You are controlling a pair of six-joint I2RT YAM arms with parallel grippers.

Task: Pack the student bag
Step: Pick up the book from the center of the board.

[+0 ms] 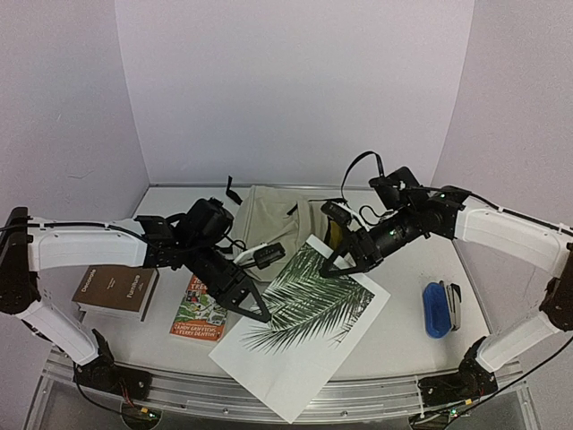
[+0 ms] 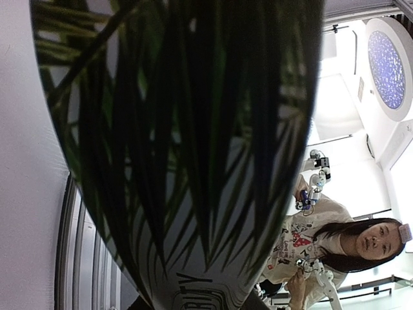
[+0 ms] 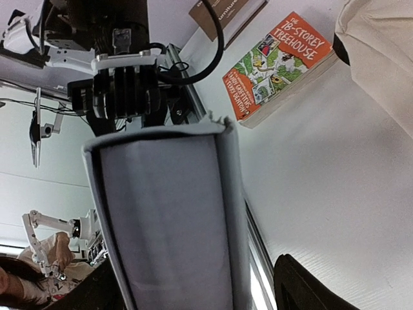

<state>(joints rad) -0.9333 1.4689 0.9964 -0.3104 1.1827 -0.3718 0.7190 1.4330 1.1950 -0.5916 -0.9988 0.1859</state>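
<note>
White shelled links on the left arm [image 1: 81, 246] and right arm [image 1: 506, 224] — black joints, black wrists. The left gripper [image 1: 257, 310] is black with slim fingers. A black cable [image 1: 363, 163] loops off the right wrist.

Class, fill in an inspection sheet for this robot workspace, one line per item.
Surface: white table, partly covered.
Job's things: student bag at rear centre; palm-leaf book in front of it.
Clutter: brown book, orange Treehouse book, blue object.
Grippers: right gripper closing on the palm-leaf book's far edge; left gripper grips its left edge.
Cables: black cable loops above the right wrist.
Surroundings: plain walls; person beyond the table.
</note>
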